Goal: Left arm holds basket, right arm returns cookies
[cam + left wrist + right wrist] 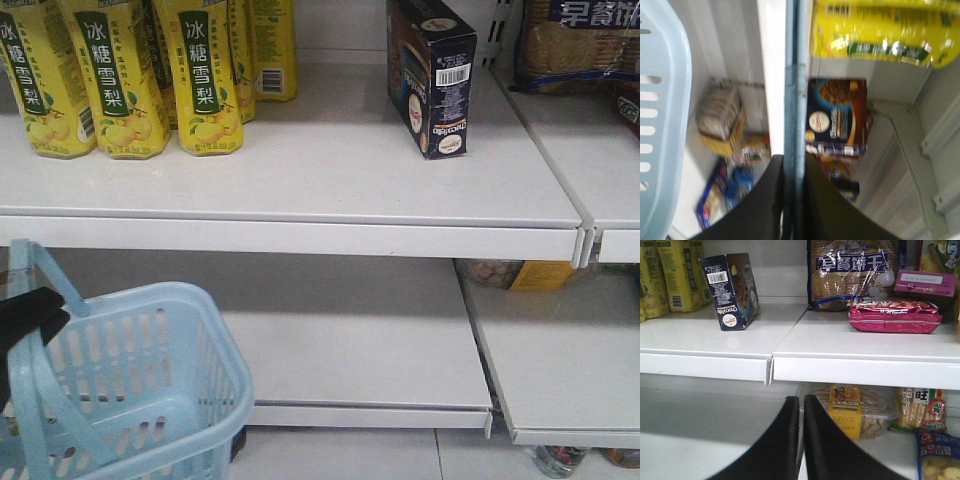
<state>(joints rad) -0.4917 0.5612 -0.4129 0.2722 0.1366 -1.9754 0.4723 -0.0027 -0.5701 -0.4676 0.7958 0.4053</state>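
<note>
Two shelf tiers: white upper shelf (300, 170) carries the goods; lower shelf (340, 350) sits beneath it, partly behind the basket.
Basket: light blue basket (150, 390) hangs low at the left in the front view, below the upper shelf, its hoop handle (35, 330) raised; nothing shows inside it.
Yellow bottles: row of yellow bottles (120, 75) stands at the left of the upper shelf, well apart from the cookies.
Biscuit pack: blue biscuit pack (852, 272) stands upright on the neighbouring shelf section, to the right of the cookies.
Cookies: dark navy cookies (432, 75) box stands on the upper shelf, tilted a little, barcode label facing up and forward, touched by neither hand.
Pink packet: pink packet (895, 315) lies flat in front of the biscuit pack.
Yellow-labelled tub: clear tub (852, 410) sits on the lower tier below the pink packet.
Left hand: left hand (794, 200) is pinching the basket's handle bar between its two dark fingers.
Right hand: right hand (801, 440) is pressed nearly together, holding nothing, low in front of the shelf edge, below and right of the cookies.
</note>
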